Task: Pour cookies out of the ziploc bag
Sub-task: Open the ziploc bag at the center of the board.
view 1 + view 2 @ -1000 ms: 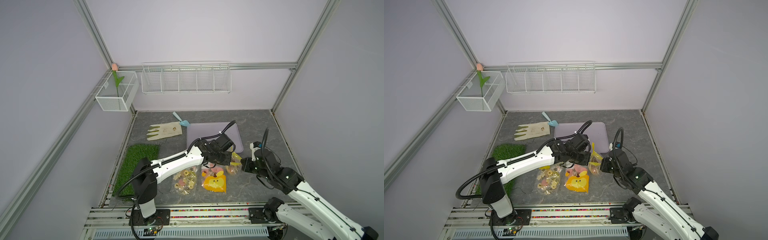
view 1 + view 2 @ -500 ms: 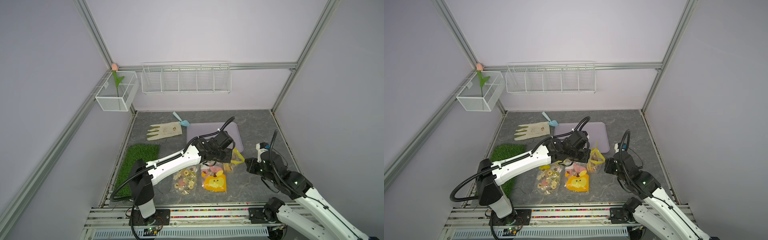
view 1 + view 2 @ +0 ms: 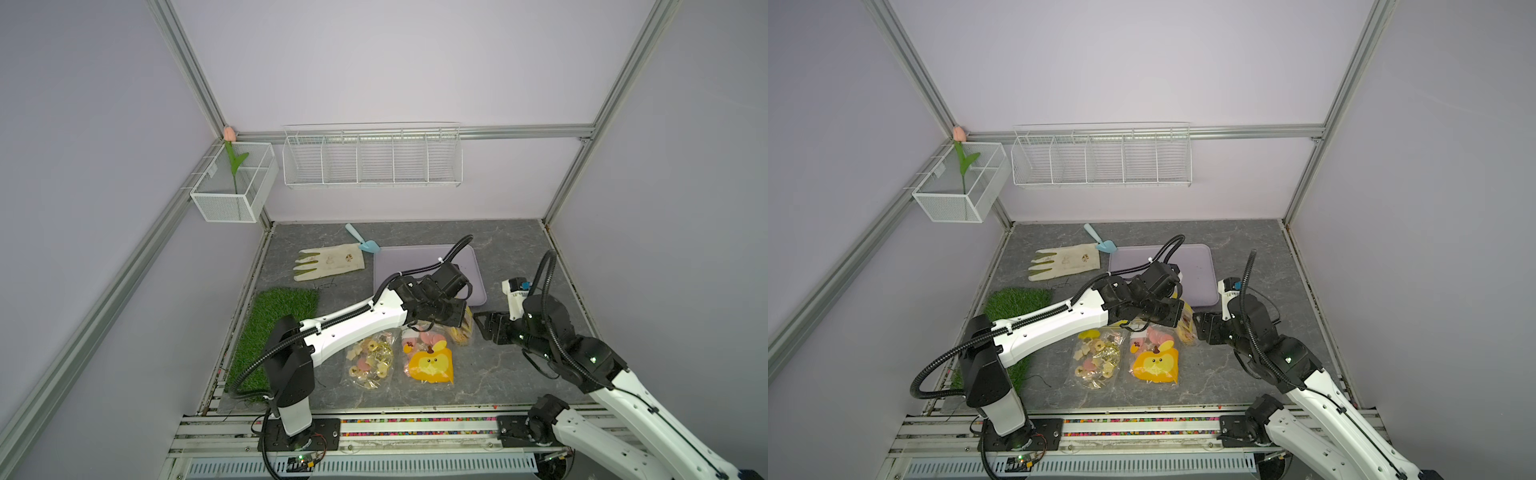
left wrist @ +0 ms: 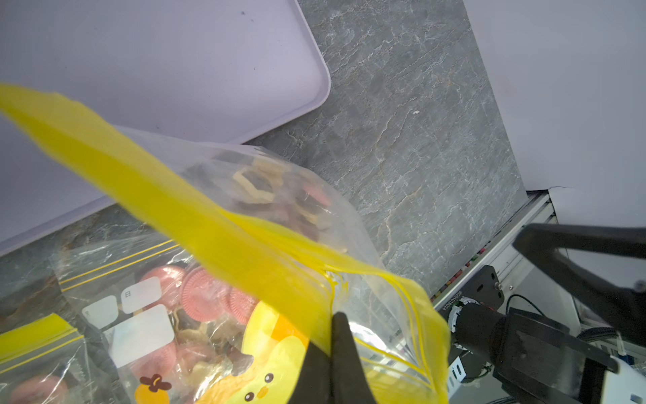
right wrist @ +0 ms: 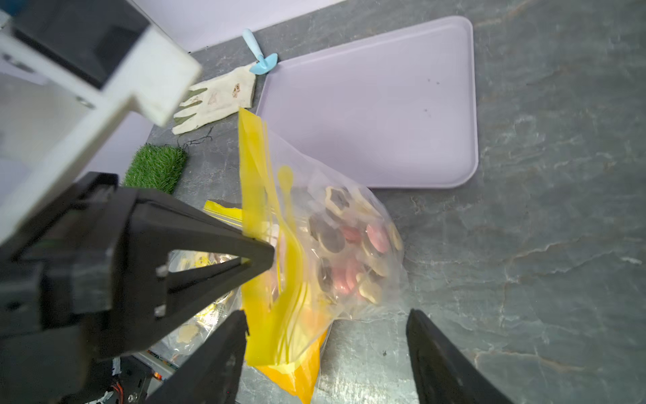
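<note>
Your left gripper (image 4: 337, 325) pinches the ziploc bag (image 5: 314, 245) by its yellow strip; your right gripper (image 5: 327, 314) gapes, holding nothing. The cookies (image 5: 349, 241) sit in the bag's bottom, beside the lilac tray (image 3: 415, 262) on the grey stone tabletop (image 3: 507, 249), lilac walls (image 3: 374, 62) around.

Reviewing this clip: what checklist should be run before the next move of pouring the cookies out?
1. Left end effector shut on the yellow zip strip of the ziploc bag: ok.
2. Right end effector gripping the bag: not ok, open, holding nothing.
3. Bag mouth open: cannot tell.
4. Cookies poured out: not ok, inside the bag.
5. Lilac tray bare beside the bag: ok.
</note>
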